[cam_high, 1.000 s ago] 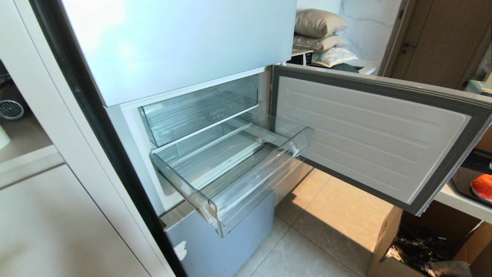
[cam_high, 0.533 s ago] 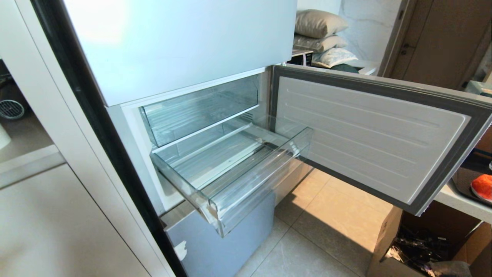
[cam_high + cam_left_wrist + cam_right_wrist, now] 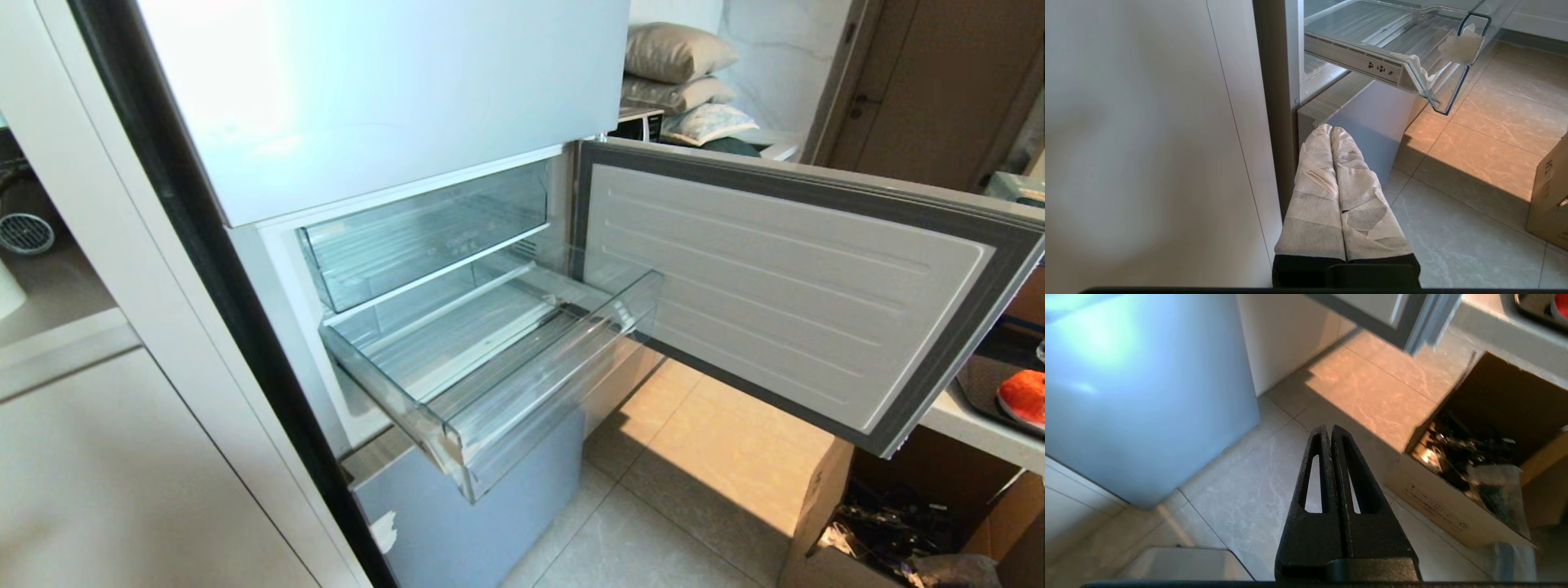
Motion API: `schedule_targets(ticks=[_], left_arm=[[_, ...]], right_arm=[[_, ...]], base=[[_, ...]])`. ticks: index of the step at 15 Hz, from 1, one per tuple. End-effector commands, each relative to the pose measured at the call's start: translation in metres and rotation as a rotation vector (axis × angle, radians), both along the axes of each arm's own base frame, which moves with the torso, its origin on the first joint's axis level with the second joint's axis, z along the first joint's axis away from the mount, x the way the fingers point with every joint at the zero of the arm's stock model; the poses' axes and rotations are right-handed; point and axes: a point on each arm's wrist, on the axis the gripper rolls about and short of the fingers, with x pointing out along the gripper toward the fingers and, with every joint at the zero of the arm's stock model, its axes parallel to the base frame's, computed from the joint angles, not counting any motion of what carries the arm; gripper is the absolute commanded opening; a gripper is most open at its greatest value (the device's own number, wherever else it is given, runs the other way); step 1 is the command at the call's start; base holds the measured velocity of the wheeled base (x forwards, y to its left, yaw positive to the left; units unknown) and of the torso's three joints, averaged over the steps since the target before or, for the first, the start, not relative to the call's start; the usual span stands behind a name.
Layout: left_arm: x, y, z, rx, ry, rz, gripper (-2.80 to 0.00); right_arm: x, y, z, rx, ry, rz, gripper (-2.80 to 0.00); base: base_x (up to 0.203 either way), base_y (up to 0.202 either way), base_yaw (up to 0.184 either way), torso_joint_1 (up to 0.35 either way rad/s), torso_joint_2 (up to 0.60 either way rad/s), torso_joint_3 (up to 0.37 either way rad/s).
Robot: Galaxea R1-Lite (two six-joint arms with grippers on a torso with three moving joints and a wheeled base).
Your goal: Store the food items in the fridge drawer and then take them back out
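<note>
head view / fridge drawer [image 3: 490, 376]: clear, ribbed floor, stepped front lip, pulled out of the pale blue-grey fridge [image 3: 367, 90]; nothing in it, likely left out for loading or just unloaded.
head view / upper drawer [image 3: 424, 237]: taller plain front, pushed in, faint embossed text on front, unreadable.
head view / fridge door [image 3: 784, 286]: swung wide to the right, gives room at the drawer's front lip.
head view / food item [image 3: 1024, 396]: one orange-red piece on a dark tray [image 3: 980, 380] at the near edge of the white counter [image 3: 971, 429], far right, cut by frame; well apart from the drawer.
head view / second food item: not seen here.
head view / arms: neither in frame.
left wrist view / left gripper [image 3: 1331, 130]: fingers wrapped in pale tape, probably for grip; pressed together, holding nothing; hangs low beside the fridge's lower front, under the drawer's corner, parked.
left wrist view / drawer side rail: small dark marks printed, unreadable; torn tape at front corner.
left wrist view / cardboard box [image 3: 1549, 196]: on floor tiles, dark print on side, cannot read.
right wrist view / right gripper [image 3: 1329, 430]: black slotted fingers fully together, nothing held; points down at floor tiles between the fridge's lower front and the box, still moving.
right wrist view / box: open, dark clutter inside, small print on side, illegible.
right wrist view / red bit [image 3: 1560, 308]: on tray at counter edge, likely a food item, mostly cropped.
judgement: drawer bare and food on counter suits task end or start; cannot tell which.
</note>
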Motion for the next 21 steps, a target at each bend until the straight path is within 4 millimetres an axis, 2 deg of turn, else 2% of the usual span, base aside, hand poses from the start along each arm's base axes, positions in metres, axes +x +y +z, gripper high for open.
schedule_targets(ticks=[1, 3, 6, 8, 15, 21], left_arm=[[0.0, 0.0, 0.0, 0.0, 0.0, 0.0, -2.8], [0.0, 0.0, 0.0, 0.0, 0.001, 0.0, -2.8], [0.0, 0.0, 0.0, 0.0, 0.001, 0.0, -2.8], [0.0, 0.0, 0.0, 0.0, 0.0, 0.0, -2.8], [0.0, 0.0, 0.0, 0.0, 0.0, 0.0, -2.8], [0.0, 0.0, 0.0, 0.0, 0.0, 0.0, -2.8]], right_arm=[[-0.006, 0.001, -0.011, -0.032, 0.035, -0.005, -2.8], [-0.009, 0.001, -0.012, -0.07, 0.017, 0.004, -2.8], [-0.023, 0.001, -0.014, -0.082, -0.182, 0.032, -2.8], [-0.028, 0.001, -0.015, -0.086, -0.248, 0.047, -2.8], [-0.028, 0.001, -0.015, -0.084, -0.244, 0.052, -2.8], [-0.028, 0.001, -0.015, -0.072, -0.245, 0.046, -2.8]], base=[[0.0, 0.0, 0.0, 0.0, 0.0, 0.0], [0.0, 0.0, 0.0, 0.0, 0.0, 0.0], [0.0, 0.0, 0.0, 0.0, 0.0, 0.0], [0.0, 0.0, 0.0, 0.0, 0.0, 0.0], [0.0, 0.0, 0.0, 0.0, 0.0, 0.0], [-0.001, -0.008, 0.165, 0.003, 0.0, 0.003]])
